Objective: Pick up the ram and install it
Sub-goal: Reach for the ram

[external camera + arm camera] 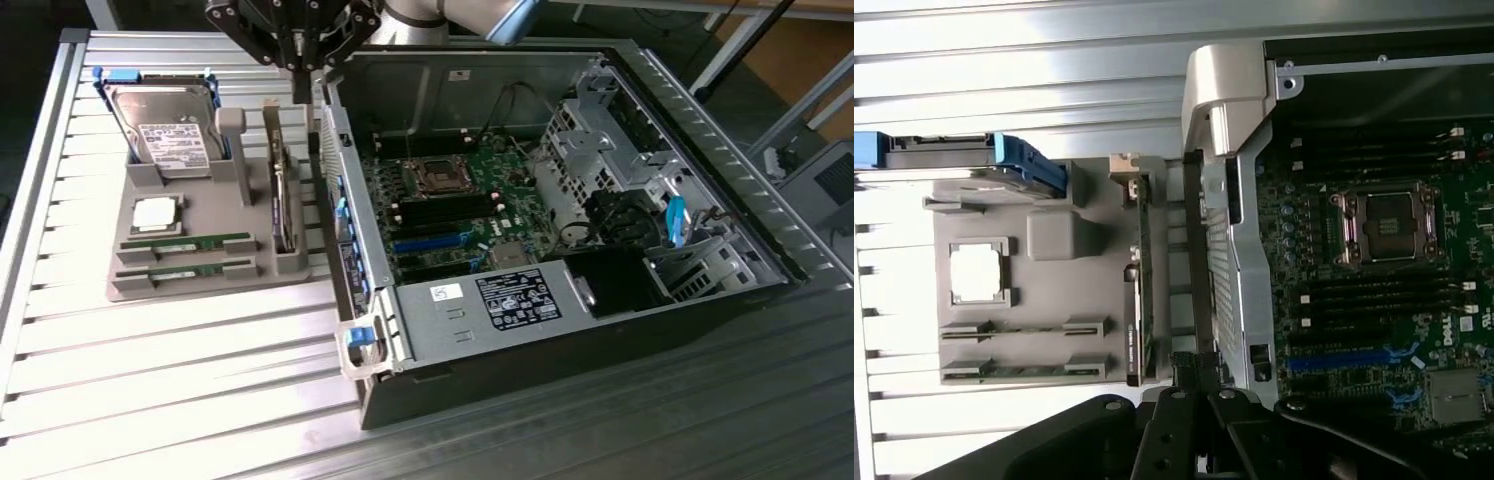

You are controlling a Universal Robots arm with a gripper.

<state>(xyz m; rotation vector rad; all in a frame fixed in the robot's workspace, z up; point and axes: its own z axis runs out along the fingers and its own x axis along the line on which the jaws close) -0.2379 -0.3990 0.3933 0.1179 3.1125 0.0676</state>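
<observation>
Ram (pixel 187 241) rests in grey holder (pixel 160 288)

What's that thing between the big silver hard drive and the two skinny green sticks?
The square silver CPU chip lies there, in the grey plastic tray, as the exterior view shows.

Open PC case (pixel 534 375); grey tray (pixel 187 288) holds hard drive (pixel 171 125), probably CPU (pixel 156 213).
</observation>
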